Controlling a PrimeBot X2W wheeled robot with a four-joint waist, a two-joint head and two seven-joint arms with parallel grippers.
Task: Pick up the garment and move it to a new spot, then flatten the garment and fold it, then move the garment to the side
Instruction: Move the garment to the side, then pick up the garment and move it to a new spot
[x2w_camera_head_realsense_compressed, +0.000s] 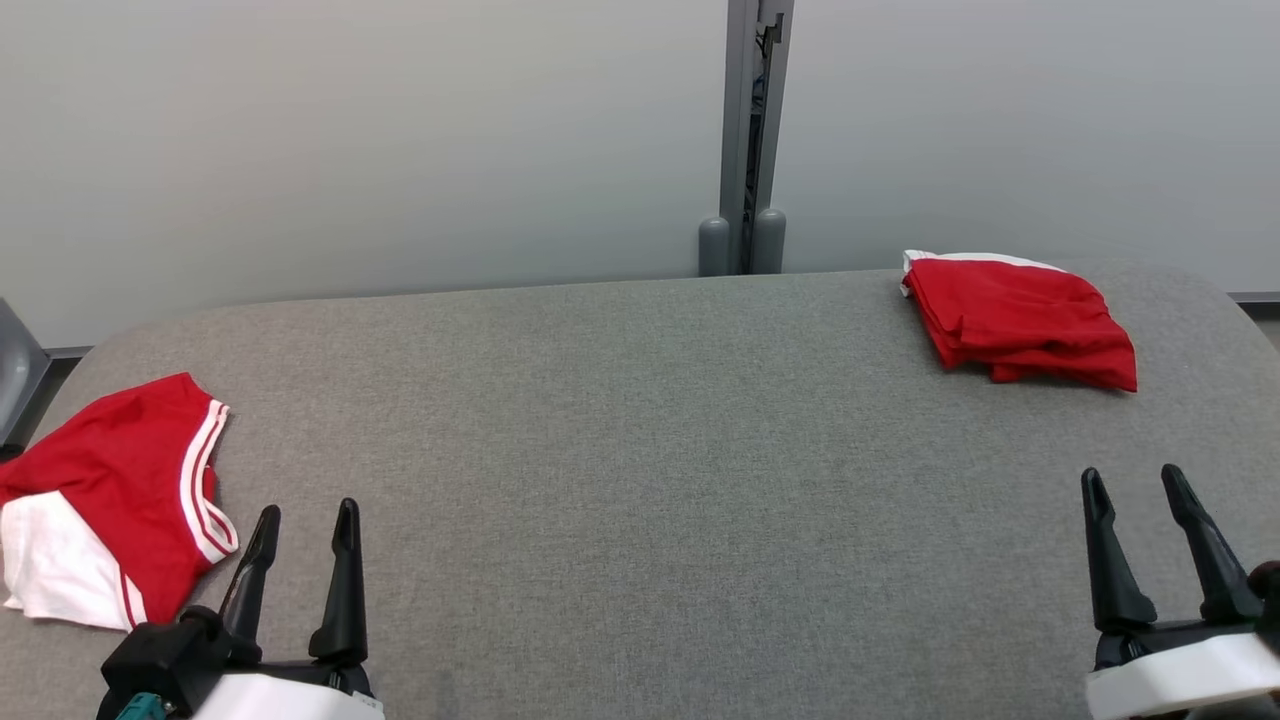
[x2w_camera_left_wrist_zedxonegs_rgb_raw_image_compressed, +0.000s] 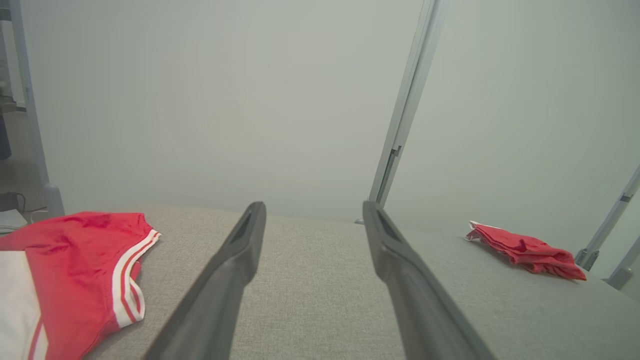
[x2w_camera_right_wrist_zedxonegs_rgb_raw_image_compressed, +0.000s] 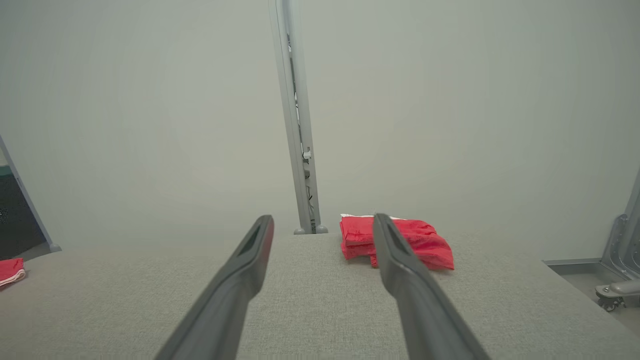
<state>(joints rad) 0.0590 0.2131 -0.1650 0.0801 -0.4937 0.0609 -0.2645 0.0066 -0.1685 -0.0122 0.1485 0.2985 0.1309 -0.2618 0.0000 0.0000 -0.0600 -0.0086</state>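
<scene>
Your left gripper (x2w_camera_head_realsense_compressed: 308, 507) is at the near edge of the table (x2w_camera_head_realsense_compressed: 640, 450), toward its left end. Its jaws are spread wide, with nothing between the fingers and nothing gripped. Your right gripper (x2w_camera_head_realsense_compressed: 1131, 471) is at the same near edge, toward the table's right end. It is also fully released and empty, fingers pointing at the table's far side.

The loose garment (x2w_camera_head_realsense_compressed: 110, 490) lies on the table's near left corner. It is red with a white panel and white-striped trim, rumpled, not laid flat. It sits just beside the left gripper on the outer side and level with the fingers, not between them. The left wrist view shows a strip of bare grey cloth between the trim and the nearer finger, so there is no contact.

The middle of the table is plain grey fabric.

The folded garment (x2w_camera_head_realsense_compressed: 1020, 320) is a compact red stack with a white edge at the back. It lies on the table's far right part, close to the far edge, well ahead of the right gripper. In the right wrist view one finger crosses in front of it, but the two are well apart.

A grey post (x2w_camera_head_realsense_compressed: 745, 130) stands behind the table's far edge, about mid-width, with pale wall (x2w_camera_head_realsense_compressed: 350, 150) on both sides.
</scene>
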